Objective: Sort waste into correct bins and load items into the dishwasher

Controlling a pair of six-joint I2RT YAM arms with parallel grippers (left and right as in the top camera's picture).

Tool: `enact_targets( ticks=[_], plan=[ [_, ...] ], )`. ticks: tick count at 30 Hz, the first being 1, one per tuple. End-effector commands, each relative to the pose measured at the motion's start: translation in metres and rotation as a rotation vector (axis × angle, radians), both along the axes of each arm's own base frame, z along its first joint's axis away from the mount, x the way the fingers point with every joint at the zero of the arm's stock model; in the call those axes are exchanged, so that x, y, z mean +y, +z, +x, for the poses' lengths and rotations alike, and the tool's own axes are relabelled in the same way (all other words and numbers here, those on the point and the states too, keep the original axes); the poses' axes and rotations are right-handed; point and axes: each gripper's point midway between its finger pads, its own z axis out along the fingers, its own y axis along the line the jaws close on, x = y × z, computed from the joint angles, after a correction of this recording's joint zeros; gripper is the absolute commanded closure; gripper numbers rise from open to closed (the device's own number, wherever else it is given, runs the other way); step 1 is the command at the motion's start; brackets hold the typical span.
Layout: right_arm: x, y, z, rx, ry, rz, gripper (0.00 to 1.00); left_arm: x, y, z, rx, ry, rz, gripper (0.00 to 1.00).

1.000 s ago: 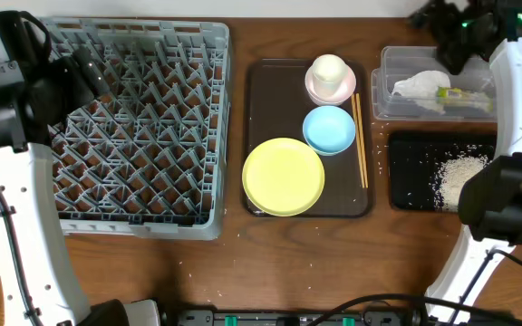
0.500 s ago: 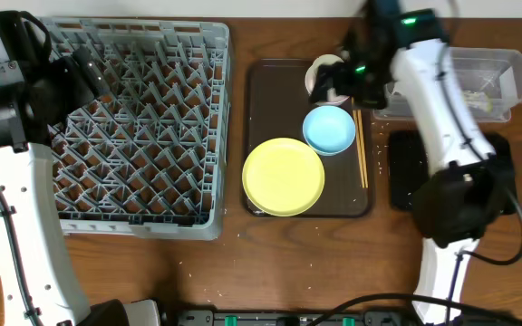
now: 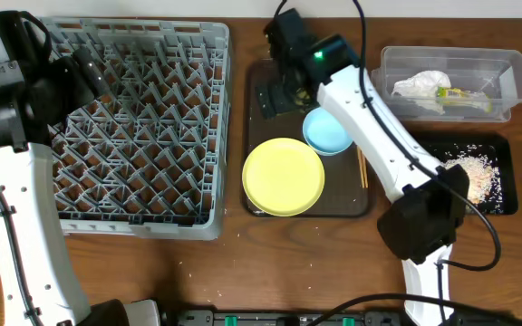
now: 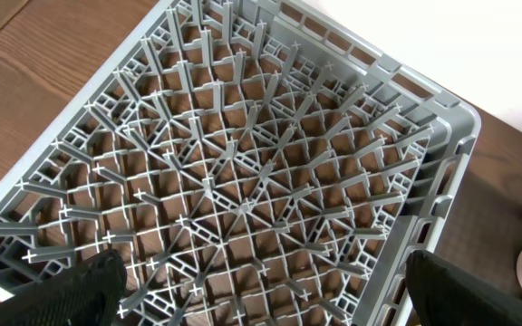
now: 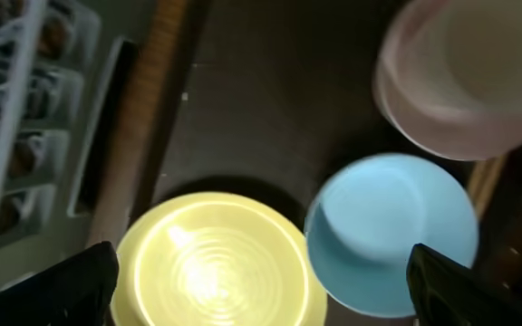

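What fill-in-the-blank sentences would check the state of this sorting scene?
1. The crumpled tissue lies inside the ____ plastic tub.
2. The dish rack holds ____ dishes.
3. On the brown tray, the blue bowl sits beside a ____ plate.
4. The loose rice lies in the shallow tray, which is ____.
Missing words: clear; no; yellow; black.

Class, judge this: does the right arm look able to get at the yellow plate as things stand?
Probably yes. The right gripper hangs open over the tray, beside the plate, whose top is bare; nothing lies between them.
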Motion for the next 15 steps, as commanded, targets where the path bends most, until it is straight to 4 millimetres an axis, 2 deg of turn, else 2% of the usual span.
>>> enact_targets(
  ticks=[1, 6, 11, 15],
  plan=[
    [-0.036, 0.006, 0.011, -0.032, -0.129, -0.074, 0.01, 0.002, -0.002, -0.001, 0.008, 0.003, 0.005, 0.00],
    [-0.080, 0.020, 0.016, -0.008, -0.230, -0.040, 0.01, 0.002, -0.002, -0.001, 0.007, 0.003, 0.005, 0.00],
    [-0.101, 0.032, 0.021, 0.038, -0.281, 0.112, 0.01, 0.002, -0.002, -0.001, 0.007, 0.003, 0.005, 0.00],
    [-0.123, 0.033, 0.026, 0.060, -0.330, 0.160, 0.01, 0.002, -0.002, -0.001, 0.007, 0.003, 0.005, 0.00]
  ],
)
